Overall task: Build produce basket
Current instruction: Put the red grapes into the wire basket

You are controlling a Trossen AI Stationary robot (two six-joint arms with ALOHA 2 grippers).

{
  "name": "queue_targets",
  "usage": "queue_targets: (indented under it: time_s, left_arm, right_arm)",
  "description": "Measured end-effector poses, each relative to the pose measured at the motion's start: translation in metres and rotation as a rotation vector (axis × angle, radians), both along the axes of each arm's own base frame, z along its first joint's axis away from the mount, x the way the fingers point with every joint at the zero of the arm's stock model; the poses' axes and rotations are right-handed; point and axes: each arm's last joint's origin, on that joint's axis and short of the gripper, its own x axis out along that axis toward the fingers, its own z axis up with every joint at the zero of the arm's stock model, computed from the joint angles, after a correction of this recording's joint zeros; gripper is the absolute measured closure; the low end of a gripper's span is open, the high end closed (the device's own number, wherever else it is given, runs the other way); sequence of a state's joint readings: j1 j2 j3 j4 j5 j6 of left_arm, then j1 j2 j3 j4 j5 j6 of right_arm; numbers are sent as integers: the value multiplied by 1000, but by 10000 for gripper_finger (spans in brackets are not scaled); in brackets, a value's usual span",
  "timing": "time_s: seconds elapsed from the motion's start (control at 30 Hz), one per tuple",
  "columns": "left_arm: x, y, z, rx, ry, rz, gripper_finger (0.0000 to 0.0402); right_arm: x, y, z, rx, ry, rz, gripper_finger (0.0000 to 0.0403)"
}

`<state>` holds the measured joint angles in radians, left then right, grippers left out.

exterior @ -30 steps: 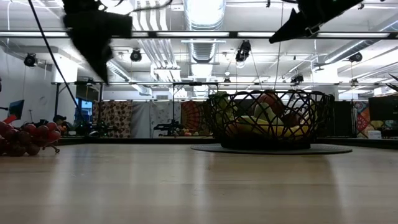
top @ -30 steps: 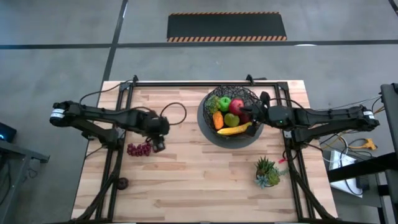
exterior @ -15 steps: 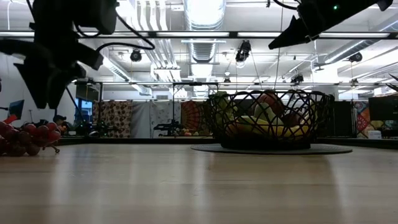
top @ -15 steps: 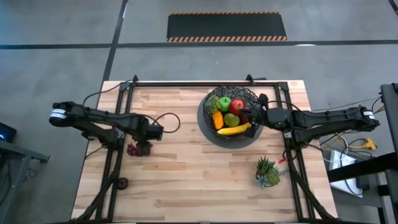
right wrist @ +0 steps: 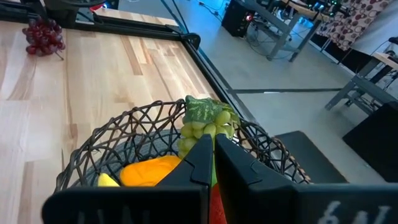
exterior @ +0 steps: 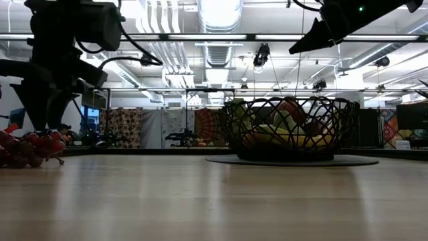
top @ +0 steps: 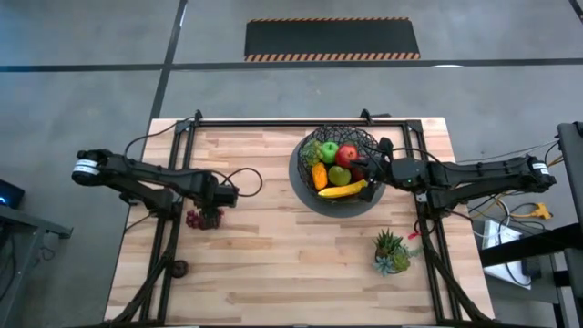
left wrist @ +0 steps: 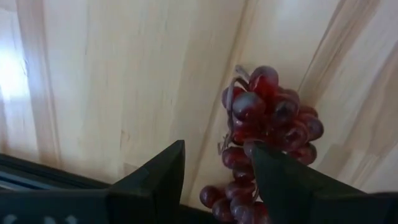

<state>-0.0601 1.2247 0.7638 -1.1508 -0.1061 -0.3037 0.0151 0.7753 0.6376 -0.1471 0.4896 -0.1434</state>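
Observation:
The purple grapes lie on the wood near the table's left edge. My left gripper hangs open just above them, pointing down, with a finger on either side of the bunch's near end. The black wire basket stands at the far right. It holds a green apple, a red apple, a banana, an orange piece and green grapes. My right gripper is shut above the basket's right rim.
A small spiky potted plant stands near the table's right near corner. A small dark object lies by the left near edge. Black frame rails run along the far and side edges. Bare wood lies between the grapes and the basket.
My left gripper has swung toward the table's left edge and come down, from high and right of the purple grapes to just over them, tipping to point down. The grapes and the basket have stayed put.

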Motion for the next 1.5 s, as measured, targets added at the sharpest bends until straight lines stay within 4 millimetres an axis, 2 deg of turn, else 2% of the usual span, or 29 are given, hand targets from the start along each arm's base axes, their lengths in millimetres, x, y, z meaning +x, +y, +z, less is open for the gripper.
queue_targets:
  time_s: [0.27, 0.47, 0.63, 0.87, 1.03, 1.23, 1.5]
  left_arm:
    - [-2, -1, -15, -27, -24, 4, 233]
    - [2, -1, -17, -31, -66, -3, 242]
    - [3, -1, -17, -32, -70, -2, 288]
    - [3, -1, -17, -33, -72, 9, 387]
    - [3, -1, -16, -31, -77, 30, 400]
    - [10, 0, 7, 0, -186, 30, 401]
    - [7, 3, 46, 81, -477, 23, 401]
  right_arm:
    - [0, 0, 0, 1, 0, -1, 394]
    - [0, 0, 0, 2, 0, -1, 394]
    - [0, 0, 0, 2, 0, -1, 394]
    - [0, 0, 0, 4, -1, -1, 394]
    - [0, 1, -2, 22, 2, 18, 394]
    - [1, 2, -3, 52, 3, 77, 394]
    - [1, 3, -3, 57, 3, 90, 394]
